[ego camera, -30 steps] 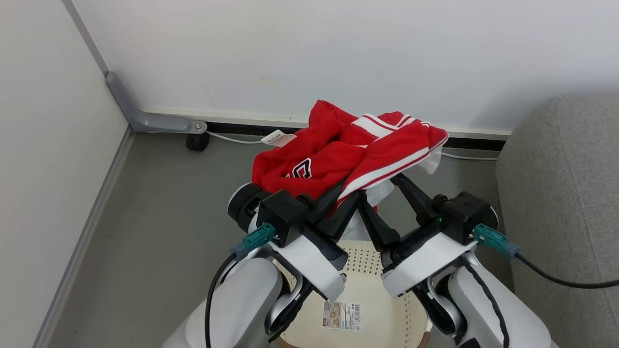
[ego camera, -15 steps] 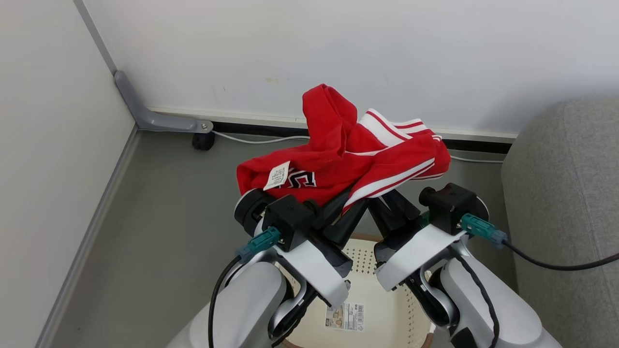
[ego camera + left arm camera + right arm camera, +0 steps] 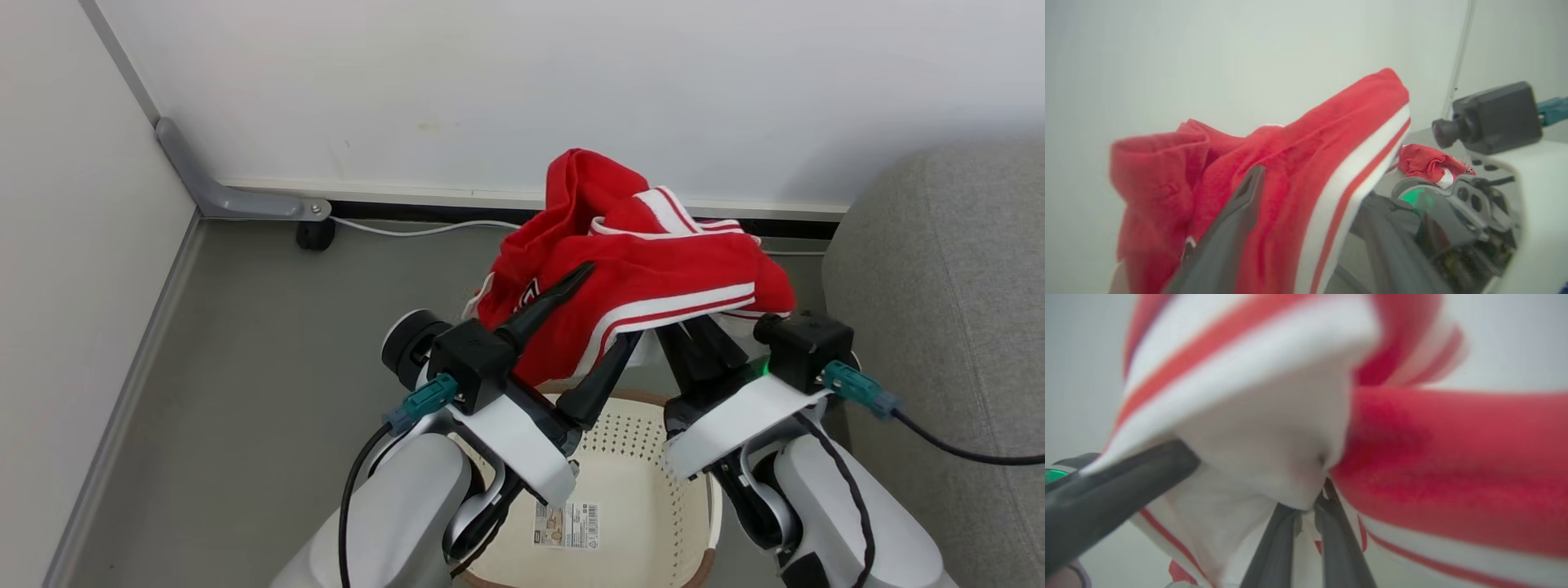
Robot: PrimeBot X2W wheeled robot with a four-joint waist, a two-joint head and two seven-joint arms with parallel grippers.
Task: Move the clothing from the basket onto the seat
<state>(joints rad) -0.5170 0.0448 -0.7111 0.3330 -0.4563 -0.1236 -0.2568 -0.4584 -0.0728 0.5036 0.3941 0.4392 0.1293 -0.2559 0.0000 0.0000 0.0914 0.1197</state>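
The basket (image 3: 653, 490) sits low behind the fingers, nearest the robot's body, its bottom bare but for a label sticker (image 3: 565, 523). Above it, the left gripper (image 3: 612, 300) has its fingers spread wide, one lying across the top of the red bundle and one beneath it, clamping nothing. The right gripper (image 3: 704, 336) has its fingers pressed together on a fold of white lining (the one real pinch on the load, as far as the views show). The clothing (image 3: 653, 269) rides bunched over and just beyond both sets of fingertips, clear of the basket and draped more than gripped. The seat (image 3: 939, 286) lies off the outer side of the right fingers, with another red garment already lying on it.

The hazard, as judged from here, is a narrow hold on slippery lining. A swing toward the seat could let the bundle's weight pull it free. Any part not caught in that pinch may slide off past the fingertips to the floor (image 3: 269, 343). The cloth could also snag on the spread left fingers and be pulled out of the right gripper's hold.
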